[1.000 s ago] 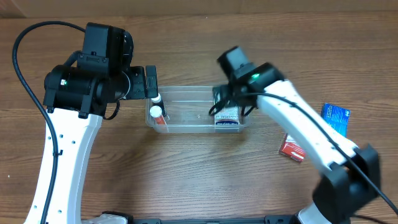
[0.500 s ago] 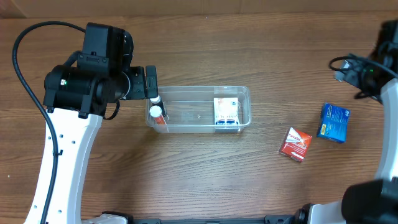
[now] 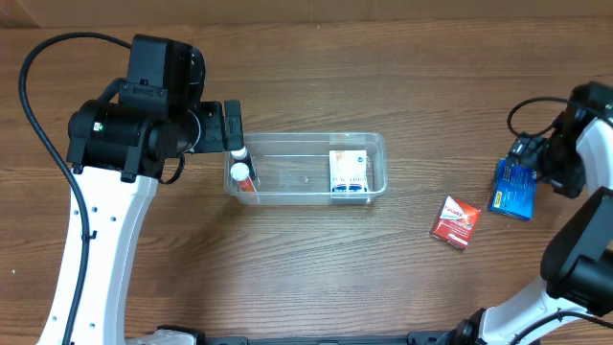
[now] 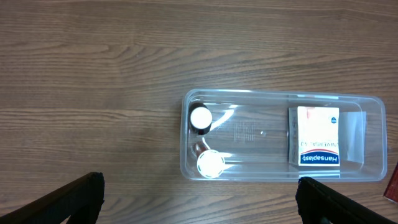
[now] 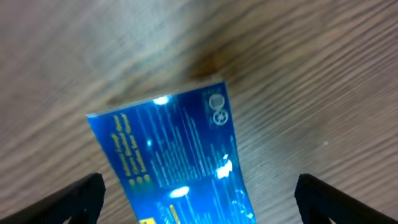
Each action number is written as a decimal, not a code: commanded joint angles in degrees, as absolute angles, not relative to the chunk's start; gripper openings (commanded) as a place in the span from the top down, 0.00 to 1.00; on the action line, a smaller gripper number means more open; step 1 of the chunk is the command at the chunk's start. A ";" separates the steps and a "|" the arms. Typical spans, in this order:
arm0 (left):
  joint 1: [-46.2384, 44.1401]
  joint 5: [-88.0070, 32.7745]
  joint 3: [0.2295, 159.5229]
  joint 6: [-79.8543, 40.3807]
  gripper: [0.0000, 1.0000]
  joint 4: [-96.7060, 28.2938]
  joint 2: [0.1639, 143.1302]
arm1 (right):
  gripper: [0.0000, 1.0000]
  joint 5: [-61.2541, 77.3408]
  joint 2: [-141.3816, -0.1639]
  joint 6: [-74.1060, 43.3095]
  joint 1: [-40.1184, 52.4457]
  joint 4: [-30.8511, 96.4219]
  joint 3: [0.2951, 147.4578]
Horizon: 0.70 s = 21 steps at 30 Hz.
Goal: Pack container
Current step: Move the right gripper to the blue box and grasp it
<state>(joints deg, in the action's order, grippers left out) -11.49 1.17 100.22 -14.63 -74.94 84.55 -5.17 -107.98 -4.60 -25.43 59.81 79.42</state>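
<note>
Between spread right fingers [image 5: 74,198], blue box [image 5: 174,155] lies, wood [image 5: 298,93] showing either side.

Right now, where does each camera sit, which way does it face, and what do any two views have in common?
Overhead: fixed above the table, looking straight down at the clear plastic rectangular tub, the small red box, the left arm and right arm.
Left wrist: above the tub, facing down; the left fingers show at the bottom corners.
Right wrist: close over the blue cardboard box, facing down; the right fingers show at the bottom corners.
Shared: overhead and left wrist both show the tub holding a white Hansaplast box.
</note>
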 commanded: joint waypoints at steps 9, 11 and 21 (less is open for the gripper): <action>-11.27 1.96 100.62 -14.11 0.00 -74.70 85.12 | 0.00 -1.34 -108.95 -1.41 -25.47 55.70 74.59; -11.27 1.96 100.53 -14.11 0.00 -74.72 85.12 | 0.00 -1.15 -108.95 -0.99 -25.47 55.70 74.59; -11.27 1.96 100.53 -14.11 0.00 -74.74 85.12 | 0.00 -1.19 -111.57 -1.02 -25.47 54.94 73.65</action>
